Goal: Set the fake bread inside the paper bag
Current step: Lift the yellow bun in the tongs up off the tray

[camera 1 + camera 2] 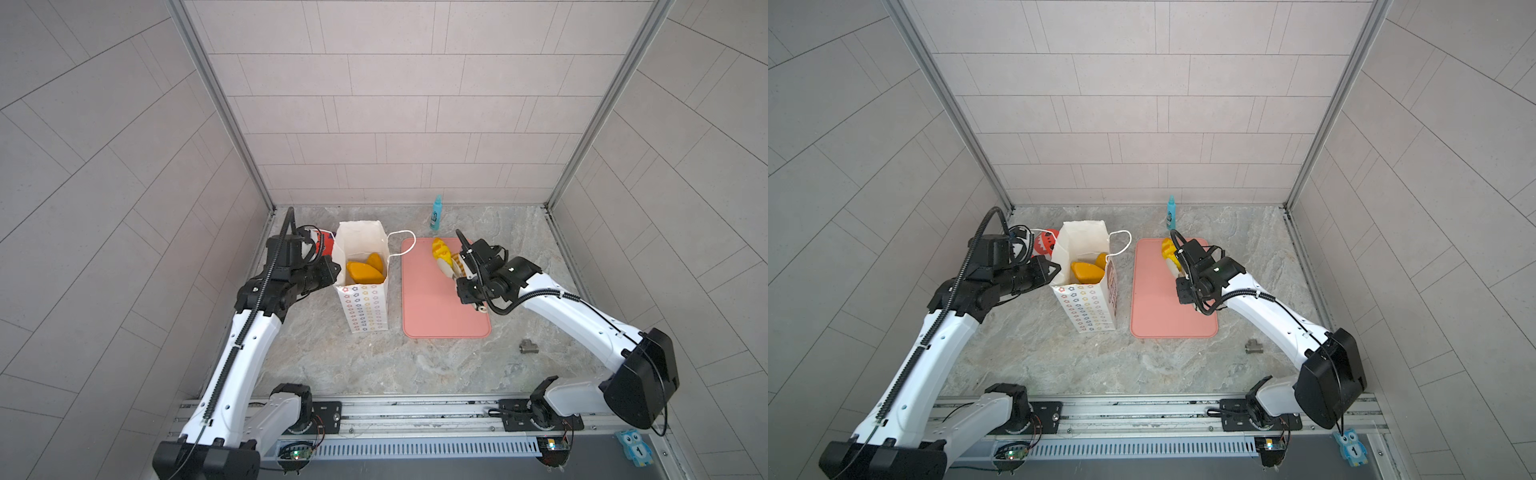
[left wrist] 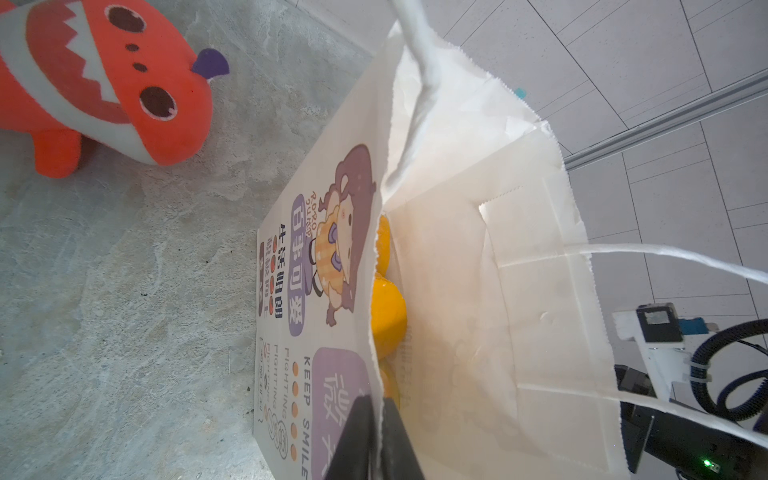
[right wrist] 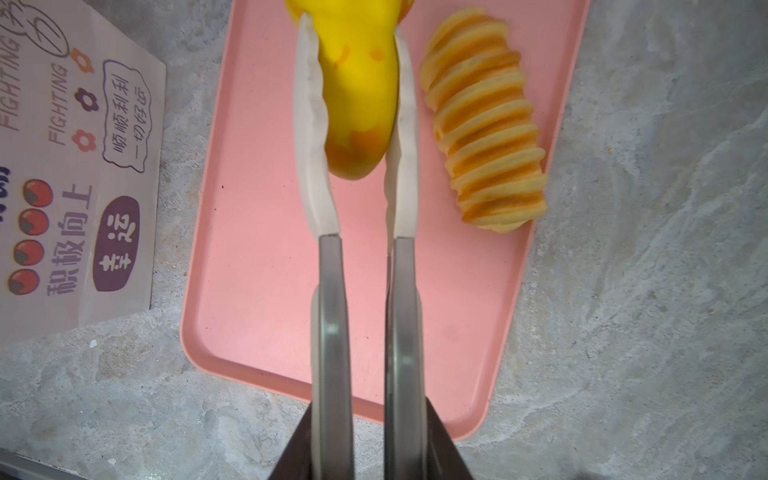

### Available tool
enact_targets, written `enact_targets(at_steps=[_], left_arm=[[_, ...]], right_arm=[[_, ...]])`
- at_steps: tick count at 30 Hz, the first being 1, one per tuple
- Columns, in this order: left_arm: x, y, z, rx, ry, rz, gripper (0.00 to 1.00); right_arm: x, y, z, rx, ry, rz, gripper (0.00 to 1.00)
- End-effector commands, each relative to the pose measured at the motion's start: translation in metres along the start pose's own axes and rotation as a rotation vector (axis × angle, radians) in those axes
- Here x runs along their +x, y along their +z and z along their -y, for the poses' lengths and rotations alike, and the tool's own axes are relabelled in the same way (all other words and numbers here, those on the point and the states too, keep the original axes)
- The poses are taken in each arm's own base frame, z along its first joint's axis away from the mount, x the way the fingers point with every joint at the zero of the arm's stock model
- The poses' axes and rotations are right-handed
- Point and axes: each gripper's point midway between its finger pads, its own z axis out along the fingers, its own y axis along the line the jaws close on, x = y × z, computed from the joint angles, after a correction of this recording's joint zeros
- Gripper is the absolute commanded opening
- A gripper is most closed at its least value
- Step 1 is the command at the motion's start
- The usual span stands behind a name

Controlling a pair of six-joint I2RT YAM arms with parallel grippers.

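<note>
While the left gripper (image 2: 376, 405) is closed on the rim of the tall white paper bag (image 1: 365, 309), which stands on the grey marbled table (image 1: 374, 365) with at least two glossy golden toy breads (image 1: 363, 270) already inside, the right gripper (image 3: 353, 29) is clamped on a long lumpy yellow toy loaf (image 3: 357, 104) over the flat pink tray (image 3: 257, 249). The task looks well along: that loaf and the ridged orange-striped toy roll (image 3: 484, 124) lying beside it on the tray are left to bag.

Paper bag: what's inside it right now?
At least two golden fake breads lie inside the paper bag, seen in both top views. Anything beneath them and the bag's floor is covered; the exact count cannot be told.
</note>
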Motion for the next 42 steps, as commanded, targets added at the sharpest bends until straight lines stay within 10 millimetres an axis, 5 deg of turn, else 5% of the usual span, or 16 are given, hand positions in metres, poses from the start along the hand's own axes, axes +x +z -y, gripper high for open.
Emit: enact_targets(at_steps=[1,30,42], left_arm=[[-0.006,-0.008,0.006,0.011,0.022,0.024,0.11],[-0.007,-0.009,0.008,0.016,0.022,0.026,0.11],[-0.007,-0.010,0.007,0.012,0.021,0.029,0.11]], right_arm=[[-0.019,-0.027,0.005,0.008,0.002,0.102,0.32],[-0.053,-0.103,0.017,0.024,-0.022,0.231,0.32],[-0.072,-0.149,0.011,-0.016,-0.038,0.313,0.32]])
